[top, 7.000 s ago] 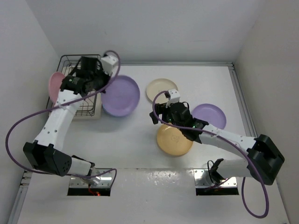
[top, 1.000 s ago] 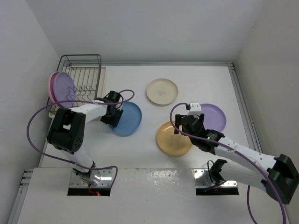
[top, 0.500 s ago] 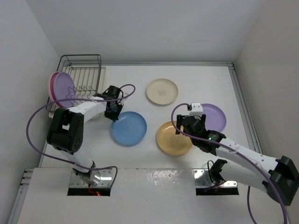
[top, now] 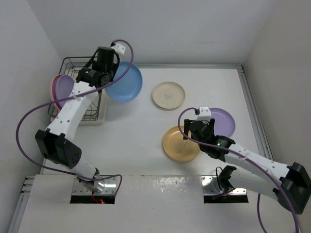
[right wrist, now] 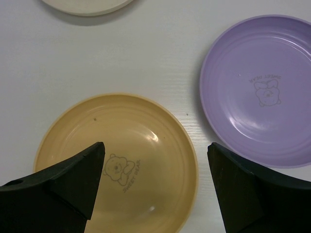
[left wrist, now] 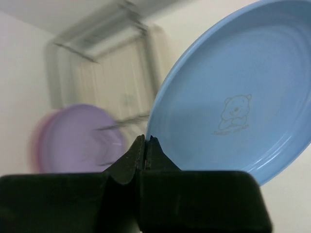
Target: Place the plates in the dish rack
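My left gripper (top: pixel 107 76) is shut on the rim of the blue plate (top: pixel 124 81) and holds it tilted in the air just right of the dish rack (top: pixel 83 59). In the left wrist view the shut fingertips (left wrist: pixel 146 139) pinch the blue plate (left wrist: pixel 233 107), with the blurred rack (left wrist: pixel 112 73) behind. A lilac plate (top: pixel 64 88) and a pink plate (top: pixel 54 90) stand in the rack's left end. My right gripper (top: pixel 195 133) is open and empty over the orange-yellow plate (top: pixel 180 144), which lies flat. The open right gripper (right wrist: pixel 155 148) shows above the orange-yellow plate (right wrist: pixel 116 165).
A cream plate (top: pixel 168 95) lies at the back middle and a second lilac plate (top: pixel 221 121) lies right of the orange-yellow one, also in the right wrist view (right wrist: pixel 262 87). White walls close in the table on the left, back and right.
The blue plate lay flat on the table with my left gripper at its rim; it is now lifted and carried back to beside the rack. The right arm has moved to the right and lower.
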